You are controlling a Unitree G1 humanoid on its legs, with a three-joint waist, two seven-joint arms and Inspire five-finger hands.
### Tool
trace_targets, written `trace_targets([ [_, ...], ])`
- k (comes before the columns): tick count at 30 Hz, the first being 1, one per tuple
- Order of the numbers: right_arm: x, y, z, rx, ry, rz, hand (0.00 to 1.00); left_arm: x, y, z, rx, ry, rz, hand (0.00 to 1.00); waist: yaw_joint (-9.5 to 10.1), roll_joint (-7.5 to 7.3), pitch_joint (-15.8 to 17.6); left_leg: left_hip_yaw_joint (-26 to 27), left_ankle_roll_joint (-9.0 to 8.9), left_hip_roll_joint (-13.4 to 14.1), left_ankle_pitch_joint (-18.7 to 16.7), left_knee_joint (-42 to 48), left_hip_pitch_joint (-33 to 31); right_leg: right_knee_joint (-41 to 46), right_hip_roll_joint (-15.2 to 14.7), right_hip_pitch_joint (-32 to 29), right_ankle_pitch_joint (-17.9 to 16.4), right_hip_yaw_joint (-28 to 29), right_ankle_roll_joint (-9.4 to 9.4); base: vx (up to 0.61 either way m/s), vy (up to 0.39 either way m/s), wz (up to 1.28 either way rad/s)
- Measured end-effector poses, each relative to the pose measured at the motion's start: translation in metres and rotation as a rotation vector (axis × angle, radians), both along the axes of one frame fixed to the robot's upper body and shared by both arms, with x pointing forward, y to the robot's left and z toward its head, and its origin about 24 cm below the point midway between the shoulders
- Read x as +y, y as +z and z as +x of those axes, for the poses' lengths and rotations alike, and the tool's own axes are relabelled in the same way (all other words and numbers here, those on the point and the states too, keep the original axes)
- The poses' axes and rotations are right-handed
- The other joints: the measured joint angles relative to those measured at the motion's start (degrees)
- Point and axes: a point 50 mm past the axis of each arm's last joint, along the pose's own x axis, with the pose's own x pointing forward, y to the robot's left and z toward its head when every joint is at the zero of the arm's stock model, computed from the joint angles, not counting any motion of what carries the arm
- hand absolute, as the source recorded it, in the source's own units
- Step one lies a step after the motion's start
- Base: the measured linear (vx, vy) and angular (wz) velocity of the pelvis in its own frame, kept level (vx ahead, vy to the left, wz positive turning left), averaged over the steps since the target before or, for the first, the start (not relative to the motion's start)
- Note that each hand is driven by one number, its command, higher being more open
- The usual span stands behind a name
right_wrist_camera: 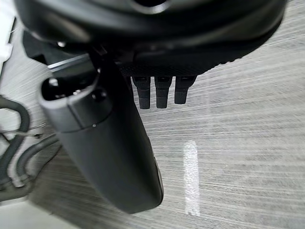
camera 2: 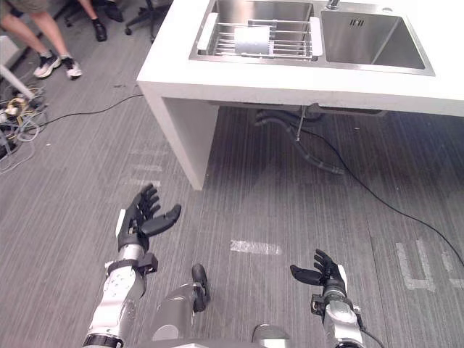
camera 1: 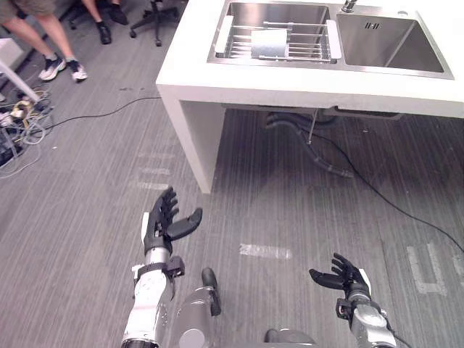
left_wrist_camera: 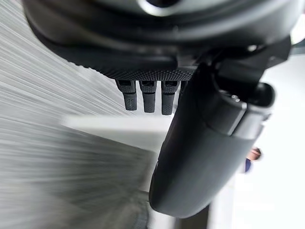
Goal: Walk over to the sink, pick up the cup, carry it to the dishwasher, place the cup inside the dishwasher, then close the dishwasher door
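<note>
- Cup (camera 1: pixel 270 43): pale, lying on the bars of a wire rack (camera 1: pixel 310 49). It is well apart from both hands and touched by neither.
- Rack: white-ended, spanning the left basin of the sink (camera 1: pixel 290 13) from side to side.
- Right basin (camera 1: pixel 391 43): steel, just beside the rack, with an overflow slot in its back wall.
- Tap (camera 1: pixel 349 6): only its base can be seen, behind the divide between the basins.
- Counter (camera 1: pixel 239 80): a white slab around the sink, with a white side panel running down to the floor at its near left corner.
- Hoses (camera 1: pixel 290 122): grey, hanging under the counter below the basins.
- Floor (camera 1: pixel 87 203): grey planks lying between the hands and the counter.
- Tape (camera 1: pixel 265 251): a short pale strip on the floor, between the two hands.
- Left hand (camera 1: pixel 163 225): raised over the floor in front of the counter's corner, fingers straight and spread, thumb out to the side, holding nothing.
- Right hand (camera 1: pixel 346 277): lower and nearer the robot, fingers loosely apart, thumb pointing inward, holding nothing.
- Wires (camera 1: pixel 22 119): a tangle on the floor, far left.
- People (camera 1: pixel 36 32): bare legs and trainers, far left beyond the counter.
- Chair (camera 1: pixel 154 16): a black wheeled base near those legs.
</note>
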Motion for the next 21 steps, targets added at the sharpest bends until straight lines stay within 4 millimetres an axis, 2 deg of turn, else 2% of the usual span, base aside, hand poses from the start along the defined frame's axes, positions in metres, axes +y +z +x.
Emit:
trace_targets([
  [1,0.004,-0.006,-0.007,0.029,-0.006,0.018,0.9,0.003,0.021,0.002,-0.087,0.022,0.039,0.9,-0.36,-1.12,-0.2,0.4,0.24,-1.3,-3.9,1.4,3.1,17.0,-3.6,-6.0,4.8,1.2,7.41,0.57,0.178,0.03],
  [2,0.007,-0.009,-0.012,0.044,-0.009,0.028,0.9,0.005,0.032,0.005,-0.131,0.04,0.067,0.9,-0.55,-1.34,-0.3,0.2,0.34,-1.9,-5.7,1.2,5.7,25.8,-5.5,-9.0,5.1,1.3,8.52,0.57,0.129,0.05],
  [3,0.01,-0.011,-0.014,0.052,-0.005,0.04,0.9,0.008,0.041,0.005,-0.17,0.073,0.086,0.9,-0.67,-1.3,-0.3,0.2,0.16,-2.0,-6.9,0.1,8.9,31.2,-6.4,-11.2,3.9,0.7,6.41,0.55,0.048,0.03],
  [4,0.014,-0.013,-0.015,0.054,0.002,0.056,0.9,0.011,0.05,0.003,-0.214,0.11,0.095,0.9,-0.77,-1.11,-0.3,0.3,-0.11,-2.0,-7.3,-2.0,12.5,33.3,-6.9,-13.0,2.5,-0.9,3.87,0.52,-0.015,-0.07],
  [5,0.017,-0.014,-0.015,0.055,0.008,0.066,0.9,0.014,0.055,0.001,-0.246,0.139,0.104,0.9,-0.78,-0.91,-0.5,0.3,-0.13,-1.9,-7.3,-3.7,14.7,33.2,-7.0,-14.2,1.7,-2.0,2.44,0.61,-0.056,-0.13],
  [6,0.02,-0.014,-0.013,0.045,0.014,0.074,0.9,0.017,0.069,-0.003,-0.328,0.2,0.113,0.9,-0.74,0.24,-0.9,0.5,-1.1,-0.8,-7.4,-7.6,19.5,30.8,-6.8,-18.0,-0.5,-5.9,-1.28,0.5,-0.078,-0.12],
  [8,0.02,-0.01,-0.006,0.02,0.025,0.071,0.9,0.017,0.082,-0.008,-0.41,0.234,0.099,0.9,-0.8,1.43,-0.8,1.8,-1.57,0.7,-7.4,-10.0,23.6,23.6,-6.2,-23.5,-1.8,-8.9,-3.6,0.49,-0.141,-0.17],
  [9,0.019,-0.008,-0.003,0.007,0.031,0.068,0.9,0.016,0.087,-0.009,-0.441,0.244,0.109,0.9,-1.27,1.69,-0.8,2.1,-2.0,1.6,-7.6,-10.1,25.6,16.7,-5.5,-26.7,-1.2,-9.3,-3.71,0.48,-0.195,-0.05],
  [10,0.019,-0.007,-0.002,0.002,0.037,0.065,0.9,0.016,0.089,-0.009,-0.451,0.244,0.107,0.9,-1.87,1.94,-0.8,2.2,-3.21,2.3,-8.4,-9.9,26.5,11.5,-4.6,-27.6,0.5,-9.1,-3.95,0.5,-0.251,0.19],
  [11,0.019,-0.007,-0.003,0.0,0.053,0.057,0.9,0.015,0.091,-0.008,-0.463,0.241,0.113,0.9,-2.55,1.58,-1.3,2.5,-5.84,2.9,-9.9,-9.2,27.9,0.9,-3.1,-27.5,6.1,-7.8,-4.16,0.56,-0.273,0.42],
  [12,0.011,-0.006,-0.011,0.021,0.074,0.03,0.9,0.012,0.091,-0.005,-0.467,0.228,0.128,0.9,-3.6,2.23,-1.4,2.6,-9.73,4.2,-12.5,-7.4,29.8,-3.7,-1.8,-25.8,18.1,-6.7,-6.15,0.66,-0.283,0.06],
  [13,0.001,-0.001,-0.006,0.011,0.074,0.0,0.9,0.009,0.089,-0.003,-0.45,0.214,0.134,0.9,-2.9,4.39,-2.0,2.4,-10.41,5.6,-13.1,-7.1,29.7,-2.3,0.2,-26.3,16.6,-6.0,-6.8,0.52,-0.192,-0.11],
  [14,-0.003,0.002,-0.004,-0.001,0.07,-0.011,0.9,0.007,0.092,0.0,-0.462,0.204,0.148,0.9,-3.0,4.37,-2.0,1.9,-10.17,4.8,-12.2,-7.2,29.3,-0.4,0.0,-26.9,15.1,-5.5,-6.82,0.37,-0.135,-0.27],
  [15,-0.011,0.004,-0.006,-0.002,0.058,-0.026,0.9,0.002,0.096,0.008,-0.472,0.164,0.175,0.9,-3.49,4.27,-2.0,2.3,-9.5,4.4,-10.8,-4.8,29.4,3.6,-1.0,-26.7,11.4,-5.1,-6.55,0.32,-0.148,0.13],
  [16,-0.018,0.005,-0.01,0.01,0.055,-0.042,0.9,-0.004,0.1,0.014,-0.486,0.116,0.214,0.9,-3.93,3.98,-2.0,0.8,-10.51,4.7,-9.6,0.1,29.1,6.4,-1.9,-25.4,8.0,-5.2,-6.22,0.32,-0.157,0.19],
  [17,-0.021,0.005,-0.012,0.015,0.056,-0.047,0.9,-0.006,0.102,0.016,-0.497,0.098,0.237,0.9,-4.09,3.96,-2.0,-0.2,-11.04,5.2,-8.7,4.1,28.0,7.0,-2.3,-24.6,6.9,-5.3,-6.15,0.32,-0.143,0.18],
  [18,-0.024,0.005,-0.016,0.026,0.057,-0.054,0.9,-0.01,0.106,0.02,-0.513,0.062,0.269,0.9,-4.26,4.12,-1.8,-1.4,-12.3,6.8,-5.1,12.7,25.0,6.5,-2.5,-22.1,5.7,-5.8,-6.24,0.25,-0.105,0.1],
  [19,-0.024,0.004,-0.019,0.034,0.058,-0.05,0.9,-0.014,0.11,0.022,-0.528,0.015,0.308,0.9,-4.02,3.45,-1.4,-1.3,-12.7,8.5,-4.7,19.7,22.1,4.3,-2.3,-19.3,5.5,-6.3,-6.42,0.24,-0.106,0.17],
  [20,-0.024,0.003,-0.022,0.042,0.056,-0.046,0.9,-0.019,0.114,0.025,-0.548,-0.037,0.366,0.9,-3.95,3.48,-1.4,-0.8,-11.4,9.5,-7.0,23.3,18.8,1.7,-2.1,-16.4,5.0,-7.2,-7.09,0.17,-0.082,0.17],
  [21,-0.024,0.002,-0.024,0.046,0.056,-0.044,0.9,-0.022,0.117,0.026,-0.56,-0.064,0.394,0.9,-3.9,3.43,-1.4,-0.2,-10.86,9.5,-7.9,23.4,17.4,0.4,-2.2,-15.3,5.1,-7.6,-6.99,0.14,-0.051,0.2],
])
